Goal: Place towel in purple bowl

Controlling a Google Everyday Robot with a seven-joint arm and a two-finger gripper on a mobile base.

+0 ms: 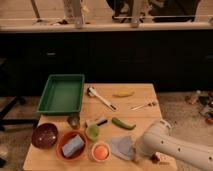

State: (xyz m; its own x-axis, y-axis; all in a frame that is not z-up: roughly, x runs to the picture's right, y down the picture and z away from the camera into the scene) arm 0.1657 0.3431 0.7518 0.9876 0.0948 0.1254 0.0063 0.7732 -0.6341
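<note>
**Arm bent down onto the towel at the table's front edge**

The white arm [176,148] comes in from the lower right corner and runs leftward, low over the front right part of the wooden table [142,91]. It then turns at a rounded joint and points down toward the tabletop. The gripper [136,152] is at the lower end of that bend, close to the table's front edge. It is mostly covered by the arm's own casing, so I cannot tell whether it is open, closed or clamped on anything.

The towel [121,147] lies on the tabletop as a pale grey-blue, creased patch. Its right edge runs under the end of the arm, so the gripper is right at that edge; actual contact is hidden.

Just beside the towel on the left stands a small orange cup [100,151]. Next along the front is the orange bowl [61,146], which holds a blue-grey block [73,145]. The purple bowl [44,135] sits furthest left, near the front left corner. It is upright and well apart from both towel and gripper, with the orange bowl and the cup between them.

A lime-green cup [92,132] stands behind the orange cup, and a long green vegetable [123,123] lies behind the towel. The green tray [62,93] takes up the rear left of the table, and a banana [123,93] lies toward the rear
</note>
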